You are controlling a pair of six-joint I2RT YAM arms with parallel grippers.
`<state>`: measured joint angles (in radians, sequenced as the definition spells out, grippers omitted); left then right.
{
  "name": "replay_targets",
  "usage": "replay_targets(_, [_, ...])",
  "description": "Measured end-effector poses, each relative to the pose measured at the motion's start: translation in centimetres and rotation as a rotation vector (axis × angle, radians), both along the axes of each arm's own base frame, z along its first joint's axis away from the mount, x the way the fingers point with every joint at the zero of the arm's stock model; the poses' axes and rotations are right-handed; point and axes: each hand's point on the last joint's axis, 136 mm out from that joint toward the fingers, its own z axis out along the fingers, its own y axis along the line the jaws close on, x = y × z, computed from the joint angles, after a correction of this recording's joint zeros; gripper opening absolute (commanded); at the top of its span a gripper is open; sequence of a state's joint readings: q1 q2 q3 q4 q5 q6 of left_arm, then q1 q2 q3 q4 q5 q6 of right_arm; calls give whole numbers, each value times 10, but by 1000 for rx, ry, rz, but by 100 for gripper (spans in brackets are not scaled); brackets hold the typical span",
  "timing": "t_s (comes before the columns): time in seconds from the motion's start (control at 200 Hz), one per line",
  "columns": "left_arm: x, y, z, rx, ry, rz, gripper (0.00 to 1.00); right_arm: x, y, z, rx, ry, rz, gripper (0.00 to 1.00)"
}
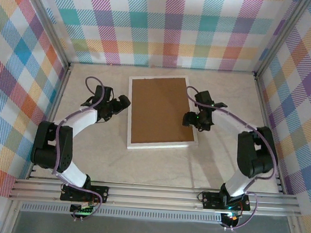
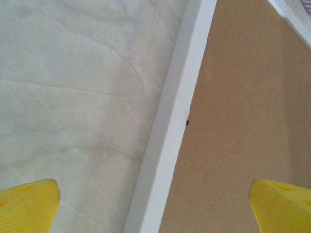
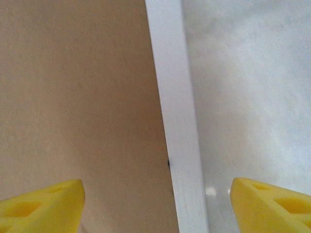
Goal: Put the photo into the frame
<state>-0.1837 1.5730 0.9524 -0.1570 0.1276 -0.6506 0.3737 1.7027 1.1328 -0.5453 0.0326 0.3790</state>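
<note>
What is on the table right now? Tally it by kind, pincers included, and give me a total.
White frame: 1
Brown backing board: 1
Pincers: 2 (left pincer, right pincer)
Total: 4

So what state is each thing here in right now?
Frame, lying flat on the table, back side up.
Backing board, seated in the frame.
Left jaws, open, spread across the frame's left edge.
Right jaws, open, spread across the frame's right edge.
</note>
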Motion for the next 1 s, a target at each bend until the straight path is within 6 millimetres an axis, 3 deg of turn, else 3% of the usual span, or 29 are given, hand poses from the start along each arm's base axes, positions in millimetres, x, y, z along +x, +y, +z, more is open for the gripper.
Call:
replay_targets(0.175, [-5, 8, -3, 45, 18, 5, 100, 49, 7, -4, 2, -35, 44, 72])
replay_targets(0.29, [-7, 10, -6, 59, 31, 6, 100, 87, 11, -1, 10, -72, 67, 61])
replay_targets(0.365, [-8, 11, -6, 63, 32, 5, 100, 99, 10, -3, 7, -78, 85, 57])
replay_targets(0.64, [-8, 11, -6, 64, 31, 1, 100, 93, 1, -24, -69, -6, 123, 45])
replay_targets(0.845, [-8, 10, -6, 61, 32, -1, 100, 90, -2, -25, -90, 1, 131, 29])
replay_targets(1.0, [-8, 7, -7, 50, 36, -10, 100, 87, -1, -24, -95, -3, 134, 26])
